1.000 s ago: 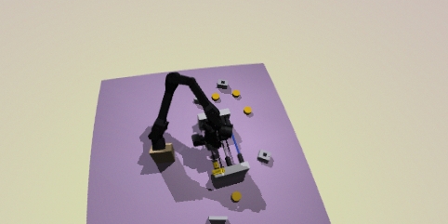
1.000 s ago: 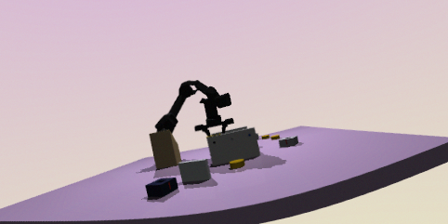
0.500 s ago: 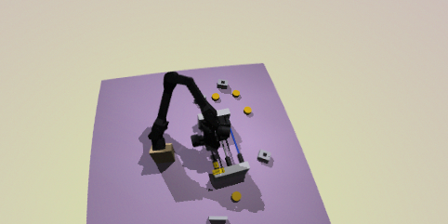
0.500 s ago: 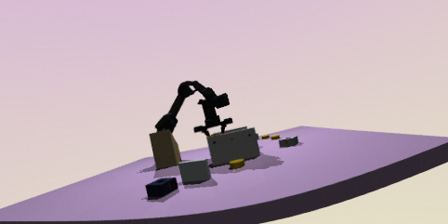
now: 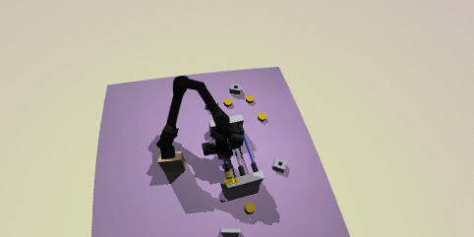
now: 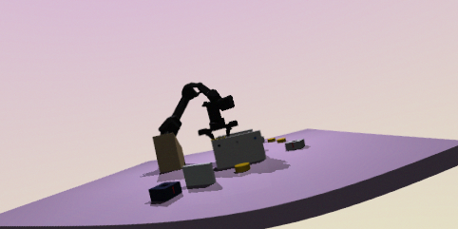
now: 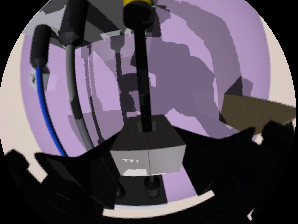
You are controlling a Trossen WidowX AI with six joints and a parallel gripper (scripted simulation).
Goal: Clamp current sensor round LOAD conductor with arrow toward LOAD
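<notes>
The split-core sensor [image 7: 148, 159], a grey and dark block with a seam down its face, sits round a black conductor [image 7: 142, 65]. Its halves look together; whether it is latched cannot be told. The conductor runs to an end with a yellow marker [image 5: 230, 181] [image 7: 144, 2], whose lettering is not readable. Small pale marks show on the sensor's face, but no clear arrow. My gripper [image 5: 227, 153] [image 6: 219, 135] [image 7: 148, 131] is open above the sensor, one finger to each side. The top and exterior views do not show the sensor clearly.
A blue cable [image 5: 250, 152] [image 7: 43, 102] and a grey cable [image 7: 72, 80] run beside the conductor. The holder's grey end wall [image 5: 243, 189] [image 6: 238, 151] stands in front. A brown base block [image 5: 171, 163] [image 6: 166, 154] [image 7: 255, 112], yellow discs and small blocks stand around.
</notes>
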